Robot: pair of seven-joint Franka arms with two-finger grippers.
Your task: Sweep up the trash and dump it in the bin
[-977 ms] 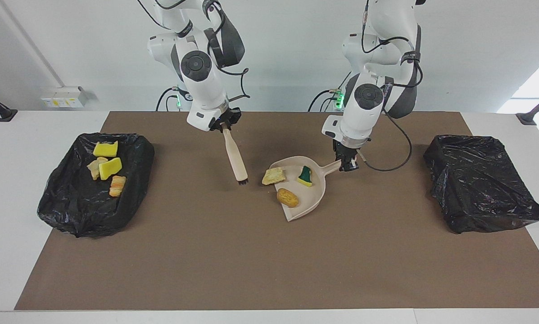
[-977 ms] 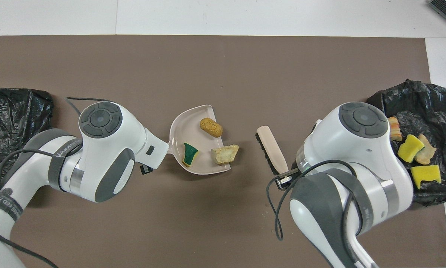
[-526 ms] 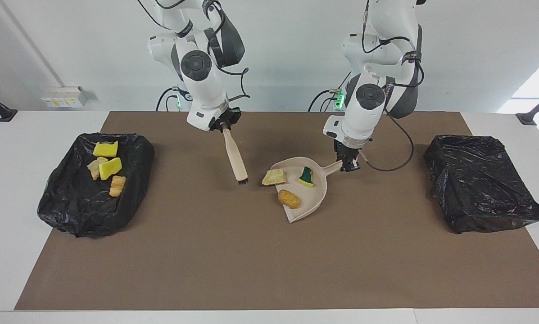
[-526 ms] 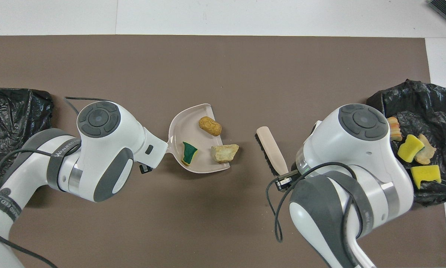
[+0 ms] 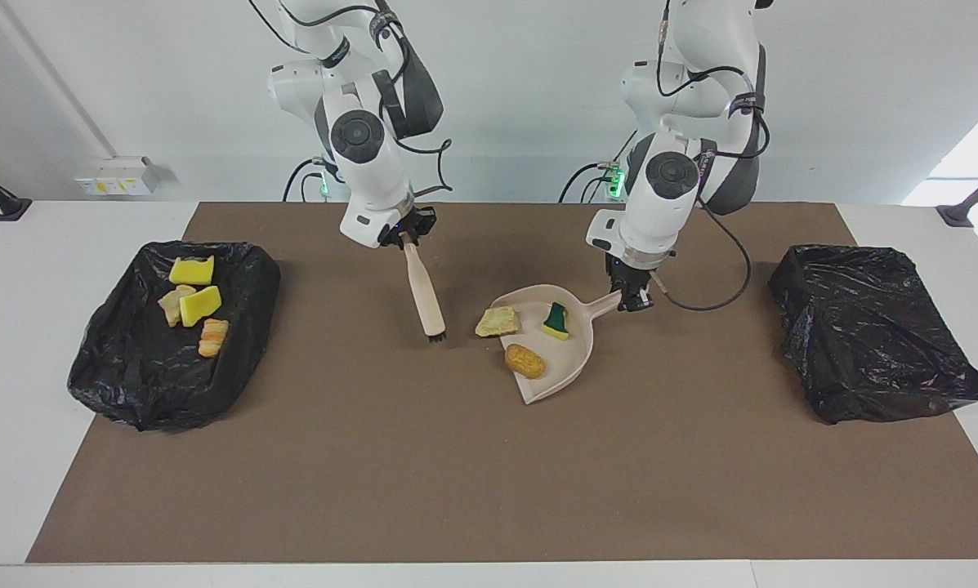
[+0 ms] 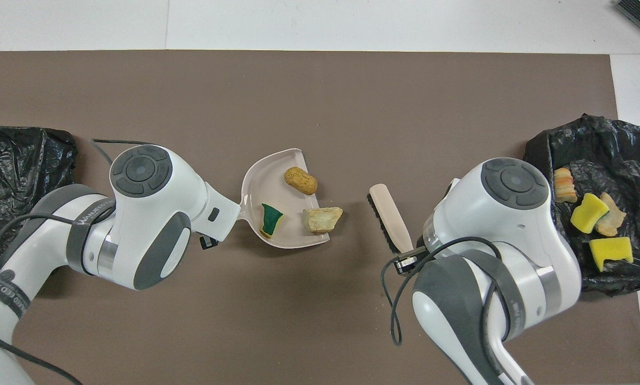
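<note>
Right gripper is clenched on the brush, bristles above the mat beside the dustpan. Three bits of trash sit in the pan, its handle gripped by the left gripper. "Wandercraft"-style arm lettering is unreadable. Bins flank both ends.

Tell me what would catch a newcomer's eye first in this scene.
Mid-table, the left gripper holds a beige dustpan carrying three scraps, while the right gripper holds a brush beside it. A black bin at the right arm's end shows bright yellow sponge pieces.
</note>
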